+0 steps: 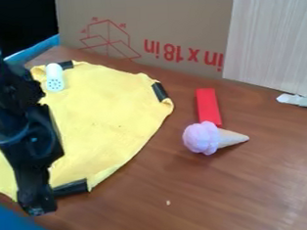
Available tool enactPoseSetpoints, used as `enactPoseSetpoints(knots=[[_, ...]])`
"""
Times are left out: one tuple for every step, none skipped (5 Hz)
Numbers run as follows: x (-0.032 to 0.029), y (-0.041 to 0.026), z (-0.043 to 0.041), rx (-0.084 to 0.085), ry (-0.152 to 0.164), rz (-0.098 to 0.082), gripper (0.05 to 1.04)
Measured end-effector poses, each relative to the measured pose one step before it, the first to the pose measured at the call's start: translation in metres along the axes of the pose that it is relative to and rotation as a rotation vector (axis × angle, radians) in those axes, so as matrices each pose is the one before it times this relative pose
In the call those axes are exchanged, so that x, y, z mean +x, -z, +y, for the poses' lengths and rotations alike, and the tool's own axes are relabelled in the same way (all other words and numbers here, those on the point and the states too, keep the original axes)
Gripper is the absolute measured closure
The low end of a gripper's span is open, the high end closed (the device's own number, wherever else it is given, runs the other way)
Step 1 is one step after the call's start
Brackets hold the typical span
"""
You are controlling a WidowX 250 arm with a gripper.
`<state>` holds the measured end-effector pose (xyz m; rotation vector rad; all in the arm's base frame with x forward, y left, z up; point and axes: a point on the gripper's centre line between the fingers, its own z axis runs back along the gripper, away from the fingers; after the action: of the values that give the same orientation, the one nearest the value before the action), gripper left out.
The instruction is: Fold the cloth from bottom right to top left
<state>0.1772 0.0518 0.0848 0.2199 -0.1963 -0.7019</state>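
The yellow cloth (pixel 107 117) lies spread on the left part of the brown table, with black pieces at several of its edges. My gripper (pixel 40 207) hangs at the left, its tip low at the cloth's near edge, just left of the black piece (pixel 71 187) there. The arm covers part of the cloth's left side. On the cloth's far left part rests a white shaker-like item (pixel 54 77) with small holes in its end.
Right of the cloth, a toy ice cream cone (pixel 202 138) lies touching or close to a red block (pixel 208 106). A cardboard box (pixel 151 24) and a pale panel (pixel 272 36) stand behind. A whitish utensil (pixel 299 100) lies at the right edge.
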Motion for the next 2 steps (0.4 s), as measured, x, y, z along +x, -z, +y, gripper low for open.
enactPoseSetpoints(knots=[[0.00758, 0.00502, 0.00019, 0.0218, -0.0017, 0.0063, 0.083], [0.00266, 0.01284, 0.00226, -0.0025, -0.0172, 0.0366, 0.133]])
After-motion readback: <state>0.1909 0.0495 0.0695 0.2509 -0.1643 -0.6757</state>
